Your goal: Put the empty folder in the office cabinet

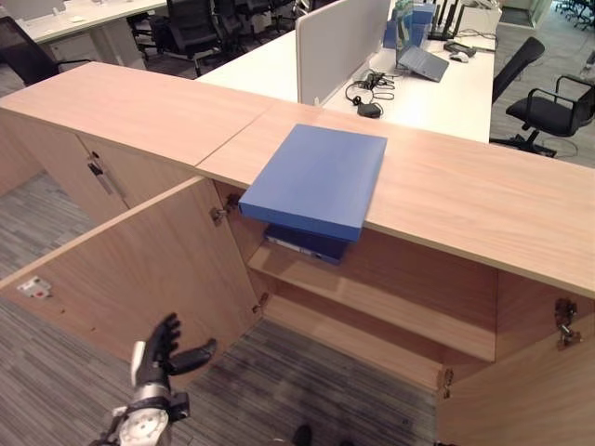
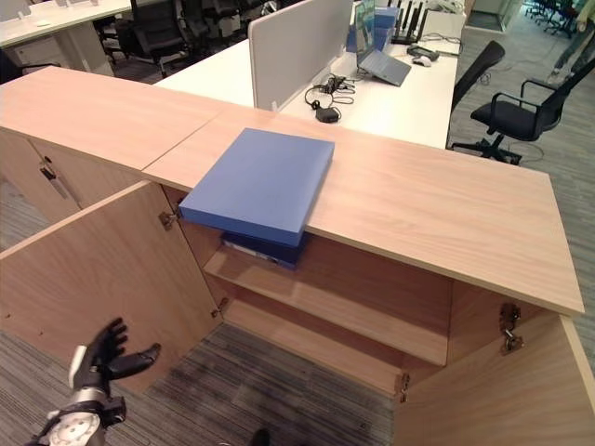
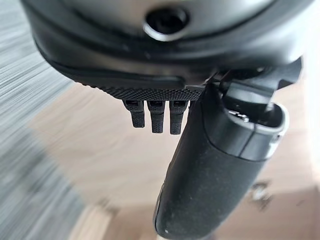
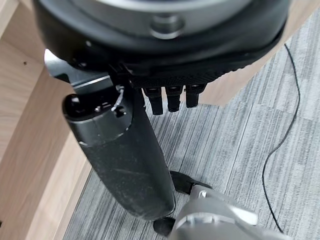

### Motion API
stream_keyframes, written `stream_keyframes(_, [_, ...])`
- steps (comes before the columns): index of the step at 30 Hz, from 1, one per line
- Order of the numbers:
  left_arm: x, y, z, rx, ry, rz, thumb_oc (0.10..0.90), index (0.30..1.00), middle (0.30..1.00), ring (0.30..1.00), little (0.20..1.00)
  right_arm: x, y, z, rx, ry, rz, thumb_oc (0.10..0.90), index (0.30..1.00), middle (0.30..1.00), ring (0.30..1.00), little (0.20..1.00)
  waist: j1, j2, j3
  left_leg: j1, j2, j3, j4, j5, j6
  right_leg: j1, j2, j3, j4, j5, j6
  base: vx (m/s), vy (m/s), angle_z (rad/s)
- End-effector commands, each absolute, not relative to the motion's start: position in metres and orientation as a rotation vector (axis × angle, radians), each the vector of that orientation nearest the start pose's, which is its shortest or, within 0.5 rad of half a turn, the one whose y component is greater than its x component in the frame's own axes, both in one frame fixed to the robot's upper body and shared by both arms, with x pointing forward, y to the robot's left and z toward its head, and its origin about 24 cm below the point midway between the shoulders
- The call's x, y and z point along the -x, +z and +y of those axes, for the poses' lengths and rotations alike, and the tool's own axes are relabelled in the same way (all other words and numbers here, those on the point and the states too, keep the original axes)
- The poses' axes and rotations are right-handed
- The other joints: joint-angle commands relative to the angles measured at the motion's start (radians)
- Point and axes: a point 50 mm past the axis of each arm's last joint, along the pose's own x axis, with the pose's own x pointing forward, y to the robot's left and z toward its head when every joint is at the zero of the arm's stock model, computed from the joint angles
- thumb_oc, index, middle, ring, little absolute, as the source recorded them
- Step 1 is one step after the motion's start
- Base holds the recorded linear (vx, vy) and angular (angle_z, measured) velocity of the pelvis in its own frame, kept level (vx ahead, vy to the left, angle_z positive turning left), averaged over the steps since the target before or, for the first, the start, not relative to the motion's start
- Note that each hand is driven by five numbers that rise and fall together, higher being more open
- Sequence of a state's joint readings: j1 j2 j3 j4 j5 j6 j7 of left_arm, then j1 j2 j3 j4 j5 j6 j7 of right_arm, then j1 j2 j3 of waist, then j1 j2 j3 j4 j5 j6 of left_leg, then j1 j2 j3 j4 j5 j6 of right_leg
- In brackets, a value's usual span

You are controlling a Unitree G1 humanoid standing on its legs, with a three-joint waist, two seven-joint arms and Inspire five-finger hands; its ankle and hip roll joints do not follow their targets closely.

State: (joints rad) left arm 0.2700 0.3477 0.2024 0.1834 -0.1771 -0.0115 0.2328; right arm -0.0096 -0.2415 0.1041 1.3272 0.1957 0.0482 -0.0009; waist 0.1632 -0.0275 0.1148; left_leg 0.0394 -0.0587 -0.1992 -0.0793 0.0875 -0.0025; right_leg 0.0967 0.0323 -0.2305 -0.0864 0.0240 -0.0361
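A blue folder (image 1: 316, 178) lies flat on the wooden cabinet top (image 1: 465, 186), its near end sticking out over the front edge above the open compartment. Under it, on the upper shelf (image 1: 390, 302), lies a darker blue folder (image 1: 307, 243). My left hand (image 1: 163, 351) hangs low at the lower left in front of the open left door (image 1: 139, 269), fingers straight, holding nothing; its thumb (image 3: 215, 170) points at that door. My right hand (image 4: 125, 155) is open and empty above the grey carpet, beside a wooden panel.
The cabinet's right door (image 1: 521, 390) also stands open. Behind the cabinet is a white desk (image 1: 437, 88) with a divider screen (image 1: 339, 42), a laptop (image 1: 420, 58) and cables. Black office chairs (image 1: 548, 107) stand at the right.
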Motion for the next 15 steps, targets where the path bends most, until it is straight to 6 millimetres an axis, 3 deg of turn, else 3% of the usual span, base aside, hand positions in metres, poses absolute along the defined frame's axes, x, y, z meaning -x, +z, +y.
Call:
stream_keyframes(1, [-0.182, 0.059, 0.315, -0.48, 0.635, -0.026, 0.8, 0.9, 0.9, 0.9, 0.9, -0.067, -0.165, -0.243, 0.196, -0.202, 1.333, 0.8, 0.9, 0.9, 0.9, 0.9, 0.001, -0.039, -0.026, 0.006, -0.033, -0.037, -0.008, -0.093, 0.009, 0.043, -0.066, 0.048, 0.029, -0.049, 0.131, 0.0, 0.0, 0.0])
stream_keyframes(3, [-0.181, 0.069, 0.316, -0.558, 0.661, -0.067, 0.8, 0.9, 0.9, 0.9, 0.9, -0.064, -0.166, -0.24, 0.199, -0.199, 1.336, 0.8, 0.9, 0.9, 0.9, 0.9, 0.001, -0.041, -0.028, 0.009, -0.032, -0.038, -0.008, -0.094, 0.008, 0.046, -0.065, 0.046, 0.027, -0.049, 0.131, 0.0, 0.0, 0.0])
stream_keyframes(6, [-0.185, 0.111, 0.314, -0.822, 0.742, -0.274, 0.8, 0.9, 0.9, 0.9, 0.9, -0.057, -0.169, -0.234, 0.234, -0.178, 1.352, 0.8, 0.9, 0.9, 0.9, 0.9, 0.0, -0.049, -0.031, 0.013, -0.03, -0.036, -0.008, -0.097, 0.005, 0.051, -0.064, 0.043, 0.02, -0.047, 0.133, 0.0, -0.01, 0.0])
stream_keyframes(8, [-0.185, 0.111, 0.314, -0.826, 0.744, -0.275, 0.8, 0.9, 0.9, 0.9, 0.9, -0.057, -0.169, -0.233, 0.233, -0.177, 1.352, 0.8, 0.9, 0.9, 0.9, 0.9, -0.001, -0.051, -0.031, 0.013, -0.03, -0.036, -0.008, -0.097, 0.004, 0.051, -0.064, 0.043, 0.02, -0.047, 0.133, 0.0, 0.0, 0.0])
stream_keyframes(10, [-0.194, 0.141, 0.302, -0.968, 0.71, -0.441, 0.8, 0.9, 0.9, 0.9, 0.9, -0.057, -0.17, -0.231, 0.267, -0.155, 1.356, 0.8, 0.9, 0.9, 0.9, 0.9, -0.005, -0.054, -0.034, 0.017, -0.029, -0.033, -0.008, -0.1, 0.002, 0.053, -0.063, 0.043, 0.019, -0.044, 0.135, 0.0, 0.0, 0.0])
stream_keyframes(15, [-0.204, 0.18, 0.272, -1.129, 0.567, -0.683, 0.8, 0.9, 0.9, 0.9, 0.9, -0.062, -0.169, -0.231, 0.316, -0.118, 1.343, 0.8, 0.9, 0.9, 0.9, 0.9, -0.019, -0.05, -0.047, 0.023, -0.029, -0.022, -0.008, -0.108, 0.003, 0.055, -0.066, 0.048, 0.016, -0.037, 0.138, 0.0, 0.002, -0.01])
